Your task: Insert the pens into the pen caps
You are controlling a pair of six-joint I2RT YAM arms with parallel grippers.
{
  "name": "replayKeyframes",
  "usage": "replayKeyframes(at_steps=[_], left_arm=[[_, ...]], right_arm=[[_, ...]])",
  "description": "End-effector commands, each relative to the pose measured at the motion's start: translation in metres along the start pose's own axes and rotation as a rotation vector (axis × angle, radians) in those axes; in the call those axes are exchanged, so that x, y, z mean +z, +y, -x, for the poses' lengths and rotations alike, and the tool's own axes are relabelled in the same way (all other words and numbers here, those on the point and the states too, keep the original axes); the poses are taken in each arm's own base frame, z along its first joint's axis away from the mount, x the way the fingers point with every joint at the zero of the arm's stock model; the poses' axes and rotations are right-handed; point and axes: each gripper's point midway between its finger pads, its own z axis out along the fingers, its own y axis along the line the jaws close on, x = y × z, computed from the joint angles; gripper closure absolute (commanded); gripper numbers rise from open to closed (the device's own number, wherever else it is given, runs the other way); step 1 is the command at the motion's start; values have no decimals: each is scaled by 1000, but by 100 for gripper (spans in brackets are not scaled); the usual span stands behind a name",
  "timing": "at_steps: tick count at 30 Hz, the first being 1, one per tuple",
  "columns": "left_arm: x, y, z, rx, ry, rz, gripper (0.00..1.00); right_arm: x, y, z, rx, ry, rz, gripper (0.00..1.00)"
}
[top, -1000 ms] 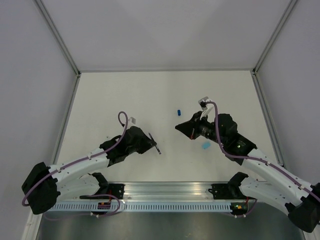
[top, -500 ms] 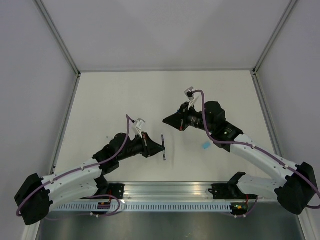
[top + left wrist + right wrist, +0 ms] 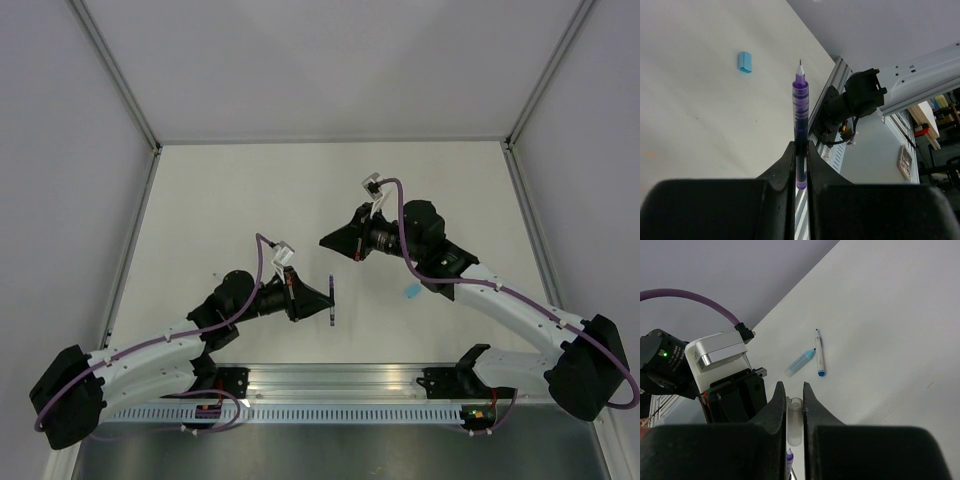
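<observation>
My left gripper (image 3: 324,298) is shut on the dark purple pen (image 3: 331,300). In the left wrist view the pen (image 3: 800,115) sticks out past the gripper (image 3: 800,146), tip forward. My right gripper (image 3: 326,241) is shut on a small pen cap (image 3: 795,421), translucent in this view, open end facing out past the gripper (image 3: 791,389). The pen's tip (image 3: 789,458) shows just under that cap. The light blue cap (image 3: 409,292) lies on the table and also shows in the left wrist view (image 3: 744,62). No dark blue cap shows.
A white pen with a blue end (image 3: 818,354) and a clear tube with a light blue tip (image 3: 801,361) lie side by side on the table beyond the left wrist (image 3: 720,352). The metal rail (image 3: 340,385) runs along the near edge.
The left gripper has carried the pen right, toward the middle. The right gripper has moved left and back, over where the dark blue cap lay. The two grippers now face each other closely.
</observation>
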Motion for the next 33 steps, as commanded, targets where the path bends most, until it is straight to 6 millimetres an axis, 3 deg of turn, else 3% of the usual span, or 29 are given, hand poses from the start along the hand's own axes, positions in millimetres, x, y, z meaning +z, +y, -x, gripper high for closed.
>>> replayKeyframes(at_steps=[1, 21, 33], left_arm=[[3, -17, 10, 78, -35, -90, 98], [12, -25, 26, 92, -66, -111, 98], [15, -30, 26, 74, -68, -148, 98]], right_arm=[[-3, 13, 12, -20, -49, 56, 100], [-21, 25, 1, 57, -112, 110, 100], [-18, 19, -1, 56, -114, 83, 100]])
